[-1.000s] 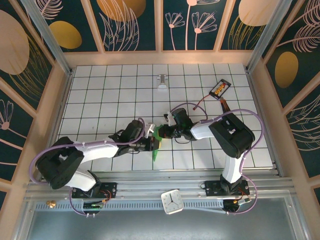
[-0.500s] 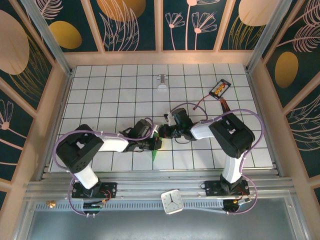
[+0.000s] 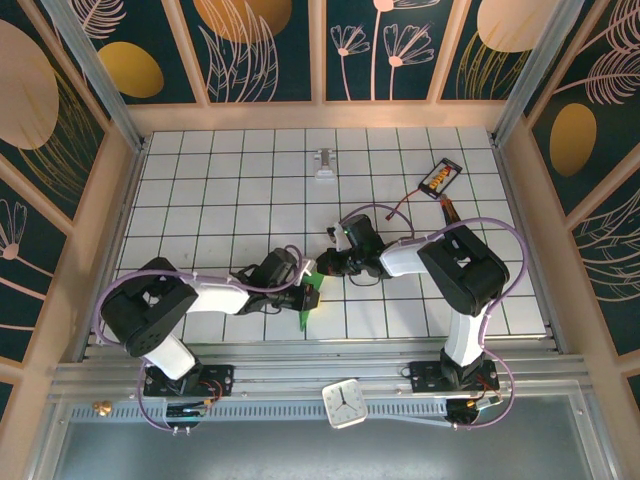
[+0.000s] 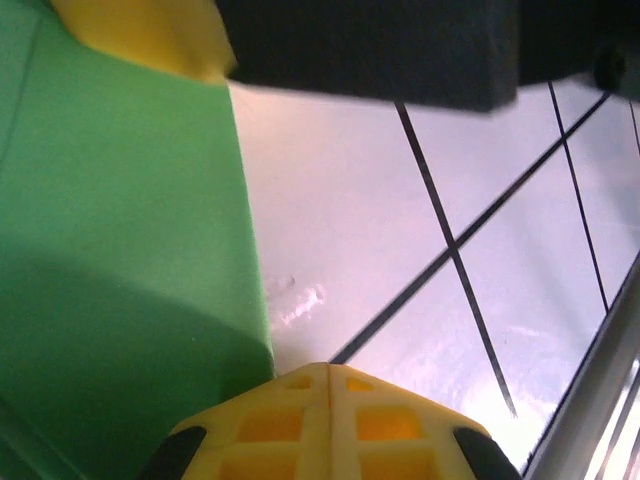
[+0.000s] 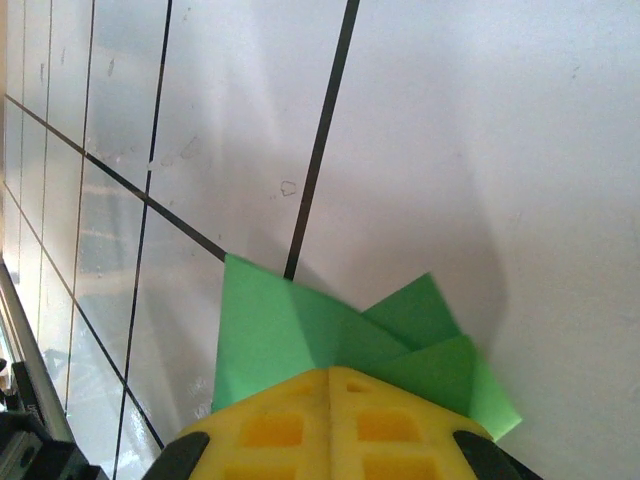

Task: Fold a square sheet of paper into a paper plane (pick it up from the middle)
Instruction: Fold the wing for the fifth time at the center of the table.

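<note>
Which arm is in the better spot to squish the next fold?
Probably left: the right gripper is shut on the green paper at its layered flaps, holding that end still. The left gripper, shut, sits beside its long folded edge, free to press it.

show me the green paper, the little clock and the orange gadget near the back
green paper (image 5: 285, 330): right wrist view, on its flat left flap
clock (image 3: 345, 403): top external view, centre of its face
orange gadget (image 3: 441, 177): top external view, middle of its body

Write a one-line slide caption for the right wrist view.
Right gripper, fingers shut, tips at the folded green paper on the white gridded table.
</note>
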Action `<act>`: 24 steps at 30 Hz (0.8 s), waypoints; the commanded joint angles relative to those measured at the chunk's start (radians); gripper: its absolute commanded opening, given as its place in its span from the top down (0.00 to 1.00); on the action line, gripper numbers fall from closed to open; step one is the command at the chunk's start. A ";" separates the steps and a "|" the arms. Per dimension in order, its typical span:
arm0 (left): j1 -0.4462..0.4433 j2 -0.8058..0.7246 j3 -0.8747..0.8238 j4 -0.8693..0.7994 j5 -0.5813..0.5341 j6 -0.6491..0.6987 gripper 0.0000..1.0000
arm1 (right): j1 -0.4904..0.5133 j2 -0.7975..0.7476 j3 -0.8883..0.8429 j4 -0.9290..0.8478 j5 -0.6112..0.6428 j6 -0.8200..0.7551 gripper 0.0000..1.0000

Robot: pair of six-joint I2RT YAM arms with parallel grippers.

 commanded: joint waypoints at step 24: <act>-0.014 -0.115 -0.031 -0.073 0.021 -0.162 1.00 | 0.042 0.066 0.011 -0.273 0.273 -0.078 1.00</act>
